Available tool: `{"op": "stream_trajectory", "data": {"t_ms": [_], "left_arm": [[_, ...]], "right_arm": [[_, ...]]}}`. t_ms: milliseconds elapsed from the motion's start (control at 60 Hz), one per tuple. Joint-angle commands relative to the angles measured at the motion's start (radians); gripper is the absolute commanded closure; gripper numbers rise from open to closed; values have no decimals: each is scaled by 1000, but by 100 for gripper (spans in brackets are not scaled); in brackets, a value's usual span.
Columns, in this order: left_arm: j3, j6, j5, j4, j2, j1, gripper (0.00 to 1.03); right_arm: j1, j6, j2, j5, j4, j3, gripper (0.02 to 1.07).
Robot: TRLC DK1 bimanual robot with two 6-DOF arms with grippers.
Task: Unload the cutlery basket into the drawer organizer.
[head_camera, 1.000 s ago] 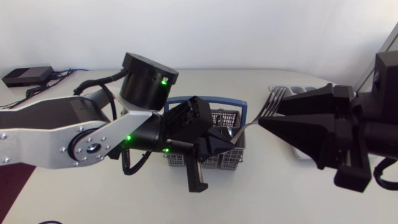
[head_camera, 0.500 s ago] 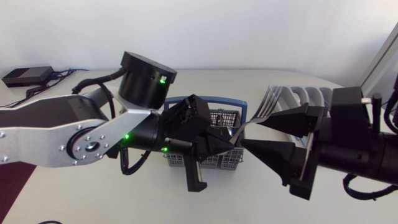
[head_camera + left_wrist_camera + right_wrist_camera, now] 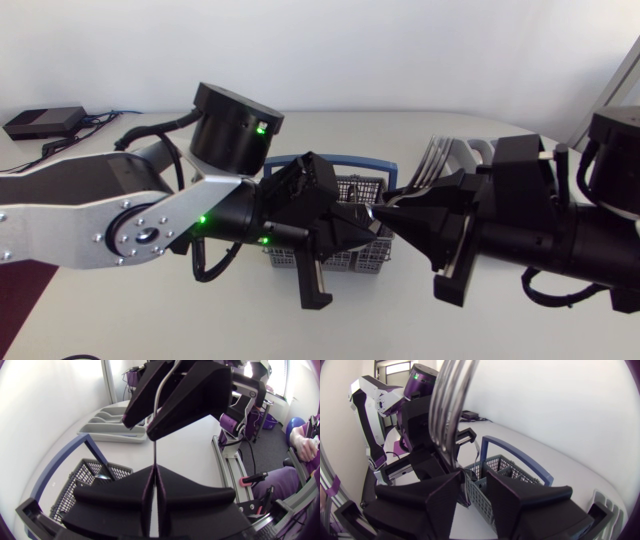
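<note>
My left gripper (image 3: 362, 215) is shut on the handle end of a steel fork (image 3: 432, 160) and holds it above the grey mesh cutlery basket (image 3: 345, 258), which has a blue handle. The fork slants up to the right, tines uppermost. My right gripper (image 3: 386, 212) meets it tip to tip, one finger on each side of the fork's neck. In the right wrist view the fork (image 3: 450, 400) rises between the fingers (image 3: 427, 502) with a gap still showing. The left wrist view shows the thin handle (image 3: 156, 455) pinched in my left gripper (image 3: 156, 472). The pale drawer organizer (image 3: 478, 150) lies behind my right arm.
A black box with cables (image 3: 42, 122) sits at the table's far left corner. The organizer (image 3: 112, 430) lies past the basket (image 3: 80, 485), near the table's far edge. Both arms crowd the middle of the table over the basket.
My right gripper has turned and moved left onto the fork, spreading its fingers wide and then narrowing them around the neck. The left arm and the fork have stayed still.
</note>
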Motion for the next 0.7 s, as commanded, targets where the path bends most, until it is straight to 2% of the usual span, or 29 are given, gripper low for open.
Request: {"op": "stream_trajectory", "data": {"t_ms": [0, 183, 267, 317, 383, 483, 567, 617, 683], "left_arm": [[26, -9, 14, 0, -20, 2, 100], [27, -12, 14, 4, -21, 6, 100], [29, -19, 12, 12, -23, 12, 99], [32, -24, 12, 12, -23, 15, 89], [34, -27, 12, 12, -23, 16, 67], [40, -35, 8, 9, -18, 22, 38], [43, -44, 6, 9, -15, 27, 26], [49, -46, 5, 4, -12, 29, 16], [55, -50, -8, 3, -10, 33, 11]], "right_arm": [[9, -5, 17, 4, 15, -20, 89], [18, -2, 28, -28, 9, -25, 100], [20, -1, 22, -25, 6, -26, 101], [20, -2, 22, -25, -5, -22, 101], [20, -1, 14, -24, -6, -23, 101], [18, -2, 4, -21, -17, -23, 101], [18, -2, 2, -13, -23, -23, 101], [18, -2, 0, -5, -25, -23, 101], [9, -8, -4, -2, -33, -22, 101]]}}
